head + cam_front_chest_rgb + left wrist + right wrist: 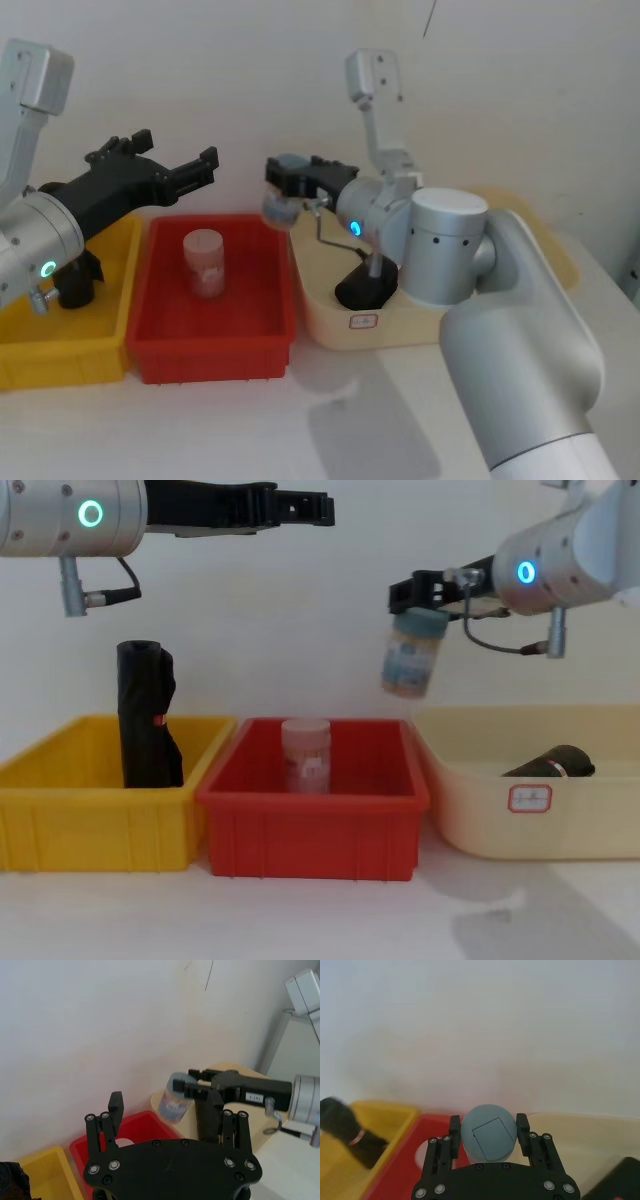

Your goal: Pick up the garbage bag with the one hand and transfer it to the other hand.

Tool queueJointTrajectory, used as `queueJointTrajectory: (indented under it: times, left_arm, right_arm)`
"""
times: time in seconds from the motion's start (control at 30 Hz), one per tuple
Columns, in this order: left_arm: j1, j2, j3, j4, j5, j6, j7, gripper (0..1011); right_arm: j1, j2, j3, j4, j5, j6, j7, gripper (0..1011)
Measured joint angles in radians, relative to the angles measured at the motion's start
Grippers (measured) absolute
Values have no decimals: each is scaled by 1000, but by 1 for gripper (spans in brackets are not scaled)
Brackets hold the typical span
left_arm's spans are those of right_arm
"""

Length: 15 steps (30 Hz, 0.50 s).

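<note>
The garbage bag (148, 715), a thick black roll with a small red mark, stands upright in the yellow bin (100, 825) on the left; it shows too in the right wrist view (350, 1130). High above that bin my left gripper (300, 505), on the green-ringed arm, is open and holds nothing; it points rightward (185, 160). My right gripper (415, 600), on the blue-ringed arm, is shut on a bottle with a grey-blue cap (410, 660), hanging tilted above the gap between the red and beige bins (278, 208). The cap sits between its fingers (487, 1132).
A clear jar (305, 755) stands in the red bin (310, 800) in the middle. A slimmer black roll (555, 762) lies in the beige bin (530, 830) on the right. A white wall rises close behind the bins.
</note>
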State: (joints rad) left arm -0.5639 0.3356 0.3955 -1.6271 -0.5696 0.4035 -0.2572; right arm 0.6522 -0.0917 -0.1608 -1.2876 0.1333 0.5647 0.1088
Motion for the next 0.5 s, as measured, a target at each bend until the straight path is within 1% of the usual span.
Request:
queueJointTrajectory:
  times: [0.07, 0.1, 0.33, 0.4, 0.43, 0.5]
  left_arm:
    - [0, 0, 0, 0, 0, 0, 0, 1001]
    - [0, 0, 0, 0, 0, 0, 0, 1001]
    - [0, 0, 0, 0, 0, 0, 0, 1001]
    - [0, 0, 0, 0, 0, 0, 0, 1001]
    - [0, 0, 0, 0, 0, 0, 0, 1001]
    - [0, 0, 0, 0, 0, 0, 0, 1001]
  right_arm:
    - [8, 2, 11, 9, 1, -5, -6, 658]
    - [15, 5, 23, 20, 2, -9, -10, 658]
    - [29, 18, 57, 40, 9, -17, -16, 658]
    - [30, 22, 63, 41, 10, -18, -15, 690]
    - [30, 26, 66, 40, 12, -19, -13, 744]
    - [27, 31, 69, 38, 14, -21, -8, 777]
